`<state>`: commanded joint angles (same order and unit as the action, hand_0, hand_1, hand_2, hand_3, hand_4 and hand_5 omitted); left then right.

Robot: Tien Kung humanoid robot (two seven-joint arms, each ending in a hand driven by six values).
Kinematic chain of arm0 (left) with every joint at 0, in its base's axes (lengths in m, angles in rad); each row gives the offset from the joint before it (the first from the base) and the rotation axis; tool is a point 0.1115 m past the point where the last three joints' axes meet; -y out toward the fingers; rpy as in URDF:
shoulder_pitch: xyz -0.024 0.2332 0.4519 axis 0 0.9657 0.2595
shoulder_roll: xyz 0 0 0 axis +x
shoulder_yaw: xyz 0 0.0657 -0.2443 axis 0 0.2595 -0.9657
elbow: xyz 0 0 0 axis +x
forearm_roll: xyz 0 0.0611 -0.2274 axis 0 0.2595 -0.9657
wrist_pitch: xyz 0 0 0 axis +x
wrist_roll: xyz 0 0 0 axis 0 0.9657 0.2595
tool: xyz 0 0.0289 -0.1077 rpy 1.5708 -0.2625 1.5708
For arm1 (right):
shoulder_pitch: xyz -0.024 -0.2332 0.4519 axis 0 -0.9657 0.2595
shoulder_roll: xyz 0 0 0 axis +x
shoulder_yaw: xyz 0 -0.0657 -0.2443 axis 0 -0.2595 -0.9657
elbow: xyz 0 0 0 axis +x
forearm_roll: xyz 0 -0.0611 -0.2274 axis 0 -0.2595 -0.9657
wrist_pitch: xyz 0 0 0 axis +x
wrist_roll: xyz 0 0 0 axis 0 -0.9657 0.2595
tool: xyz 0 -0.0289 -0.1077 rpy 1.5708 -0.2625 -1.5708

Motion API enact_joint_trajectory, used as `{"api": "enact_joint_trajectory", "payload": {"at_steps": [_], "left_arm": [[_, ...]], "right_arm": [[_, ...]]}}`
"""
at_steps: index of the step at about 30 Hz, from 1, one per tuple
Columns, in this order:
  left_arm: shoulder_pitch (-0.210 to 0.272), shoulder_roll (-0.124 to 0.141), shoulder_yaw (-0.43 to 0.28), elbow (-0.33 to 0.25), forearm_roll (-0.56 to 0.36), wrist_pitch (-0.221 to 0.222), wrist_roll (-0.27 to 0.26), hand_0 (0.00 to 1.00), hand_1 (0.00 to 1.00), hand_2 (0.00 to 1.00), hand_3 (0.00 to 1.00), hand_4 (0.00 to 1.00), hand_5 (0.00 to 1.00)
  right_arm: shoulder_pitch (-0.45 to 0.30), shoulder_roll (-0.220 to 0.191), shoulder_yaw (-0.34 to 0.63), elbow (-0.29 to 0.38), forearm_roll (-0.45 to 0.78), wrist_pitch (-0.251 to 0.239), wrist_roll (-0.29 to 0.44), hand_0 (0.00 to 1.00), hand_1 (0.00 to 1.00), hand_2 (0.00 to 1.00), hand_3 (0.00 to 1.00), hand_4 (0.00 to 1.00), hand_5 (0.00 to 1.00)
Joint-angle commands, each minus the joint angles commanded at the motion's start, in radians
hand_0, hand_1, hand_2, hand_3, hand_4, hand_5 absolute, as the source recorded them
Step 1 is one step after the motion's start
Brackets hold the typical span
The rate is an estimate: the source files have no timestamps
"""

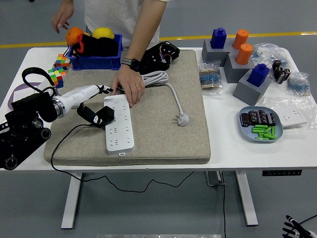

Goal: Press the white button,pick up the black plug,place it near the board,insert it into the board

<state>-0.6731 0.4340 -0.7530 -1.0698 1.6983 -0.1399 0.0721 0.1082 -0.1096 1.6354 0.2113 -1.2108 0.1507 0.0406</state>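
The white power strip board (119, 128) lies lengthwise on the grey felt mat (163, 134). The black plug (98, 116) lies at the strip's left edge, about halfway along it, and its black cable runs off the mat's front left. My left hand (102, 89), on a white forearm, hovers just above and behind the plug, close to the strip's far end. A person's hand (130, 85) rests on the strip's far end. My right hand (295, 229) hangs low at the bottom right corner, below table level, with its fingers spread.
The strip's white cord and white plug (182, 119) lie on the mat to the right. A blue bin (96, 62) with fruit and colour cubes (58, 69) stand at the back left. Grey blocks (251, 82), a blue plate (261, 125) and bags sit right.
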Motion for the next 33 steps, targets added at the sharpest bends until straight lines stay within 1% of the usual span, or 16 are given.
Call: {"api": "enact_joint_trajectory", "payload": {"at_steps": [2,3,6,8,9,10,14,15,20,21,24,26,27,29,32,33], "left_arm": [[0.007,0.004,-0.021,-0.027,-0.004,-0.012,0.008,0.852,0.927,0.875,0.910,0.974,0.002],[0.011,0.007,-0.032,-0.044,-0.009,-0.018,0.013,0.866,0.941,0.897,0.912,0.994,0.002],[0.029,0.015,-0.062,-0.088,-0.025,-0.021,0.021,0.866,0.941,0.897,0.912,0.994,0.002],[0.060,0.025,-0.094,-0.130,-0.055,0.004,0.011,0.866,0.941,0.897,0.912,0.994,0.002],[0.077,0.029,-0.107,-0.148,-0.068,0.015,0.002,0.875,0.957,0.930,0.918,0.998,0.002],[0.095,0.032,-0.119,-0.163,-0.086,0.024,-0.007,0.875,0.957,0.930,0.918,0.998,0.002],[0.157,0.039,-0.144,-0.187,-0.126,0.034,-0.047,0.875,0.957,0.930,0.918,0.998,0.002],[0.167,0.038,-0.148,-0.188,-0.128,0.035,-0.047,0.792,0.782,0.699,0.764,0.870,0.002],[0.209,0.027,-0.172,-0.184,-0.139,0.037,-0.023,0.792,0.782,0.699,0.764,0.870,0.002],[0.215,0.025,-0.177,-0.183,-0.138,0.035,-0.015,0.768,0.718,0.602,0.641,0.736,0.002],[0.234,0.021,-0.193,-0.185,-0.136,0.033,0.000,0.768,0.718,0.602,0.641,0.736,0.002],[0.248,0.024,-0.204,-0.192,-0.132,0.036,0.001,0.768,0.718,0.602,0.641,0.736,0.002],[0.253,0.026,-0.208,-0.195,-0.128,0.038,0.000,0.778,0.704,0.578,0.635,0.686,0.002],[0.262,0.030,-0.218,-0.204,-0.121,0.044,-0.005,0.778,0.704,0.578,0.635,0.686,0.002],[0.270,0.033,-0.222,-0.210,-0.110,0.047,0.005,0.778,0.704,0.578,0.635,0.686,0.002],[0.271,0.033,-0.221,-0.210,-0.109,0.046,0.007,0.776,0.675,0.558,0.635,0.676,0.002]], "right_arm": [[0.000,0.000,0.001,0.000,0.000,0.000,0.000,0.855,0.693,0.682,0.668,0.754,0.588],[0.000,0.001,0.002,0.000,0.000,0.000,0.000,0.855,0.693,0.682,0.664,0.754,0.587],[-0.001,0.001,0.003,0.000,-0.001,0.000,0.000,0.855,0.693,0.682,0.664,0.754,0.587],[-0.001,0.002,0.003,0.000,-0.001,0.000,0.001,0.855,0.693,0.682,0.664,0.754,0.587],[-0.002,0.003,0.003,0.000,-0.001,0.000,0.001,0.855,0.693,0.682,0.664,0.754,0.587],[-0.002,0.004,0.003,0.000,-0.002,0.000,0.001,0.855,0.693,0.682,0.664,0.754,0.587],[-0.005,0.006,0.005,-0.001,-0.003,0.001,0.001,0.855,0.693,0.682,0.664,0.754,0.587],[-0.006,0.006,0.005,-0.001,-0.003,0.001,0.001,0.855,0.694,0.682,0.665,0.755,0.586],[-0.007,0.005,-0.001,0.000,-0.001,0.001,0.002,0.855,0.694,0.682,0.665,0.755,0.586],[-0.006,0.005,-0.003,0.001,-0.001,0.001,0.002,0.855,0.694,0.682,0.664,0.757,0.585],[-0.005,0.005,-0.005,0.002,0.001,0.000,0.002,0.855,0.694,0.682,0.664,0.757,0.585],[-0.005,0.005,-0.006,0.002,0.001,-0.001,0.002,0.855,0.694,0.682,0.664,0.757,0.585],[-0.005,0.005,-0.006,0.002,0.001,-0.001,0.002,0.855,0.693,0.682,0.664,0.756,0.584],[-0.007,0.004,-0.007,0.001,0.001,-0.001,0.002,0.855,0.693,0.682,0.664,0.756,0.584],[-0.011,0.004,-0.008,-0.001,0.000,0.000,0.001,0.855,0.693,0.682,0.664,0.756,0.584],[-0.011,0.004,-0.010,-0.001,0.000,0.001,0.001,0.855,0.694,0.682,0.663,0.756,0.585]]}}
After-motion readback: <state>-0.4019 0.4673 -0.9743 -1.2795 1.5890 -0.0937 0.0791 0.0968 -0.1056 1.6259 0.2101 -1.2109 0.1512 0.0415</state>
